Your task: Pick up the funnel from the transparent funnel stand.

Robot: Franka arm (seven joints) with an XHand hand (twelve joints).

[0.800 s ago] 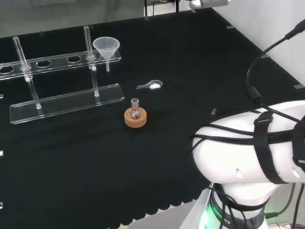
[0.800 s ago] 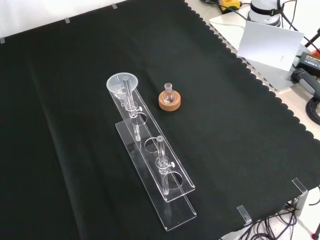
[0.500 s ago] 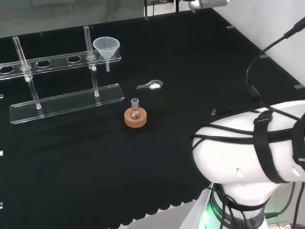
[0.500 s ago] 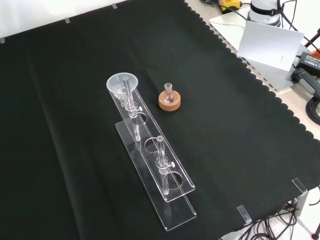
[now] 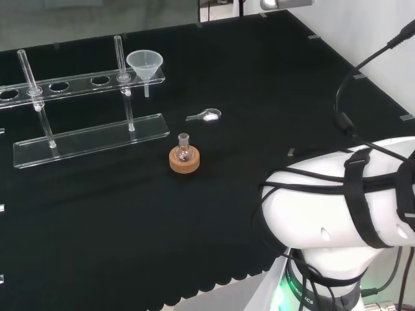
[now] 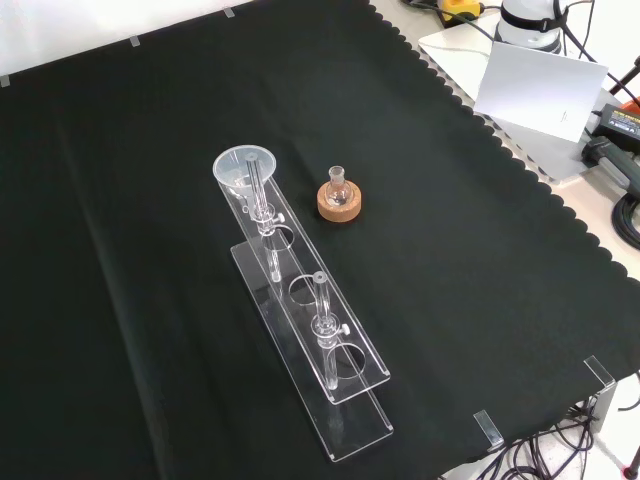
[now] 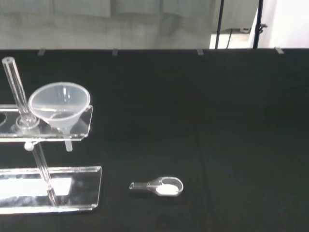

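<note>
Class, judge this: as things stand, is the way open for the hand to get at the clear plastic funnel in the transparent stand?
Probably yes: the clear plastic funnel sits in the transparent stand's end hole, nothing above it; only a thin upright rod stands beside it.

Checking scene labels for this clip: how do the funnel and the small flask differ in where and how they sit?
The funnel hangs in an end hole of the clear funnel stand, raised off the cloth; the small flask sits low in a cork ring on the cloth. The funnel's mouth is wide, the flask's neck narrow. Both are clear and upright.
</note>
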